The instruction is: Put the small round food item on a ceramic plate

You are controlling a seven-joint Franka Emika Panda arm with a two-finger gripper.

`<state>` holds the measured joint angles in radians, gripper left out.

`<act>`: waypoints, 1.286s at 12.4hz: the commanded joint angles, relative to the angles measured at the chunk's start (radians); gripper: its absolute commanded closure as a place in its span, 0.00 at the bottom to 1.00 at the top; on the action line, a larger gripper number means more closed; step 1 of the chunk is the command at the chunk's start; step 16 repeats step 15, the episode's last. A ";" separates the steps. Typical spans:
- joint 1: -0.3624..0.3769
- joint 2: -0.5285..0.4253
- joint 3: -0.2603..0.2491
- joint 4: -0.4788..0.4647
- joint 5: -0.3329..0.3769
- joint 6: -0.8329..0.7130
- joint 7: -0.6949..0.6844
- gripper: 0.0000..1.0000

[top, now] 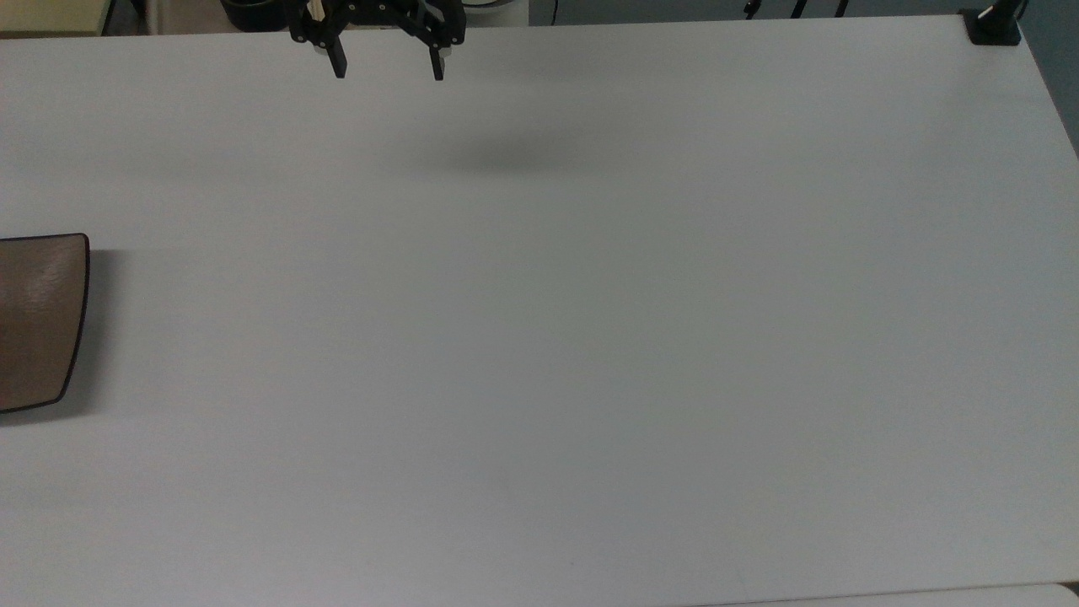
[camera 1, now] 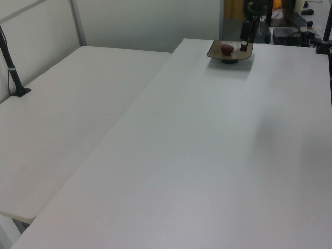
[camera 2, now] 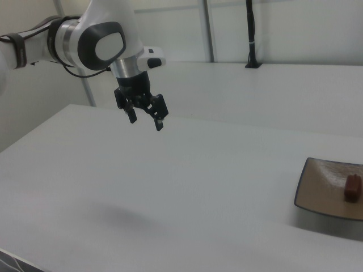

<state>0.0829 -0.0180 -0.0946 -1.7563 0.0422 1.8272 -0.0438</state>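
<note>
The jaws are spread wide with nothing held between them. The gripper (camera 2: 146, 117) is raised above the white table (camera 2: 187, 192), well apart from the ceramic plate (camera 2: 323, 190). The small round food item (camera 2: 352, 187) is seen resting on that plate.

ceramic plate (top: 38, 320) — edge-cropped

Dim even light, soft shadows (mild grain)
</note>
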 commanded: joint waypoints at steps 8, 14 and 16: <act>0.006 -0.045 0.015 -0.040 -0.077 -0.055 0.010 0.00; -0.003 -0.049 0.015 -0.035 -0.076 -0.080 0.013 0.00; -0.003 -0.051 0.015 -0.035 -0.076 -0.080 0.018 0.00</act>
